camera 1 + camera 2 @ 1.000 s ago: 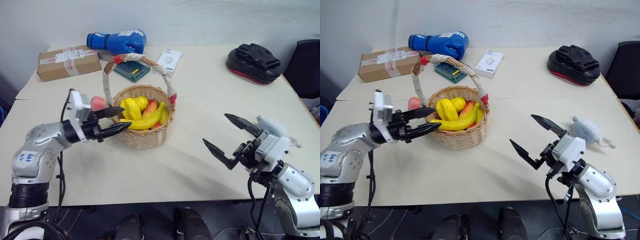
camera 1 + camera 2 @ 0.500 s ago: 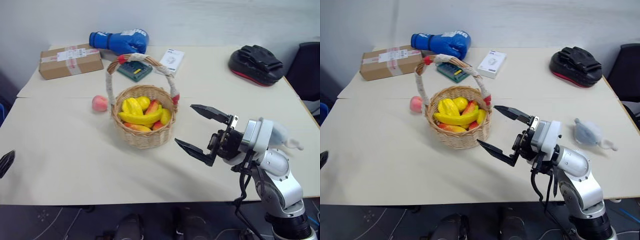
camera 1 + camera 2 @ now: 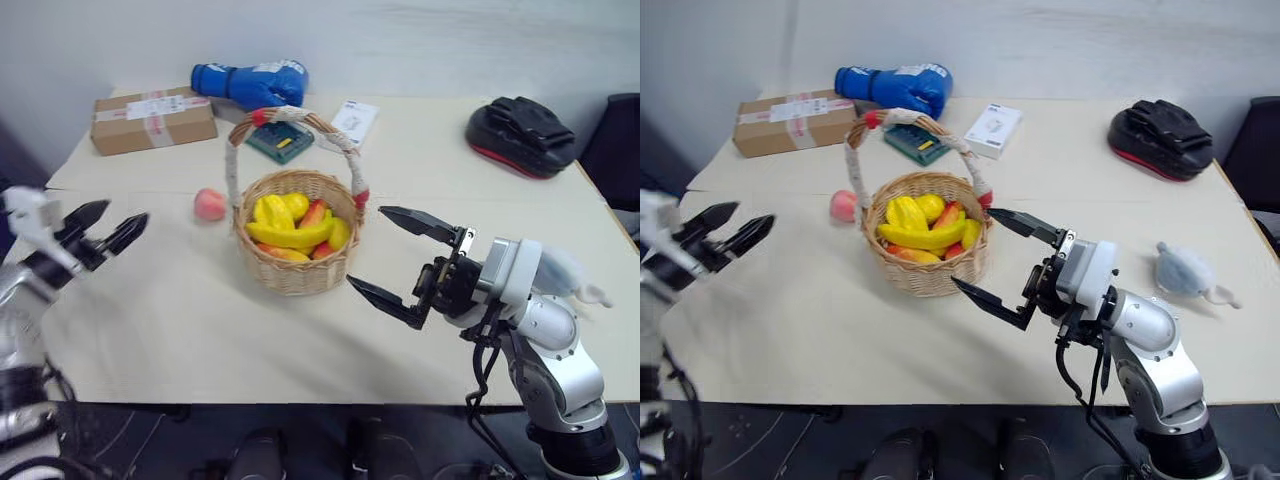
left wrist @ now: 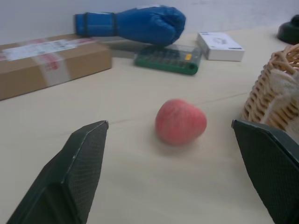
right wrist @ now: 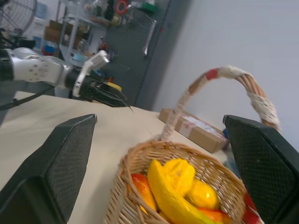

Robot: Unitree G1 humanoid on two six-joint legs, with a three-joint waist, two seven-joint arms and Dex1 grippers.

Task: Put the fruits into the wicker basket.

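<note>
both jaws wide, holding nothing. left eye view: left gripper [image 3: 104, 230] at left edge, right gripper [image 3: 402, 263] right of centre beside wicker basket [image 3: 296, 270] with banana [image 3: 290, 236] inside; peach [image 3: 209, 204] just left of basket. left wrist view: peach centred between fingers [image 4: 84, 163]. right wrist view: basket low centre.

Wicker basket [image 3: 925, 240] sits mid-table with a banana [image 3: 922, 238] and other yellow and red-yellow fruit inside – peach [image 3: 844, 206] lies on the table just beside its left rim. Left gripper [image 3: 728, 228] spread wide near the left edge, empty. Right gripper [image 3: 1002, 257] also gaping, empty, just right of the basket. Plush toy [image 3: 1185, 270] far right.
</note>
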